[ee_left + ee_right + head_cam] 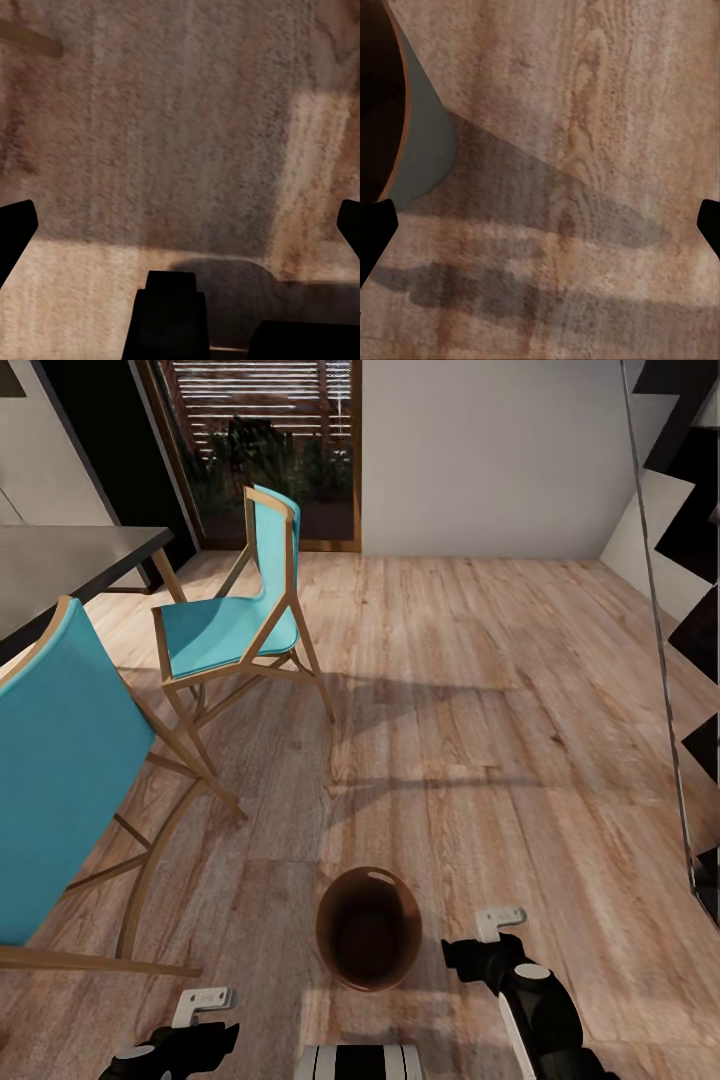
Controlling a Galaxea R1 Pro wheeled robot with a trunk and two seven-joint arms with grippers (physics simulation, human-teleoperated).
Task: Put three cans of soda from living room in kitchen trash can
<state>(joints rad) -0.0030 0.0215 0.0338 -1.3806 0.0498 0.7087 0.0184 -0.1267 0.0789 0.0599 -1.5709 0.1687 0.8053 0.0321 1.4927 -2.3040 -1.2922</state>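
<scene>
The round brown coppery-rimmed trash bin [368, 928] stands upright on the light wood plank floor [480, 690], between both grippers. Right gripper [540, 217]: jaws wide apart, holding nothing. Left gripper [180, 225]: apparently likewise. Two turquoise wood-framed chairs [235, 625] stand beyond.

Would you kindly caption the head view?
Brown bin on wood floor between both grippers, turquoise chairs left.

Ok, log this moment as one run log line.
scene: wood floor, dining chairs | trash can: upright on floor | left end effector: open, empty | right end effector: open, empty, beside can
</scene>
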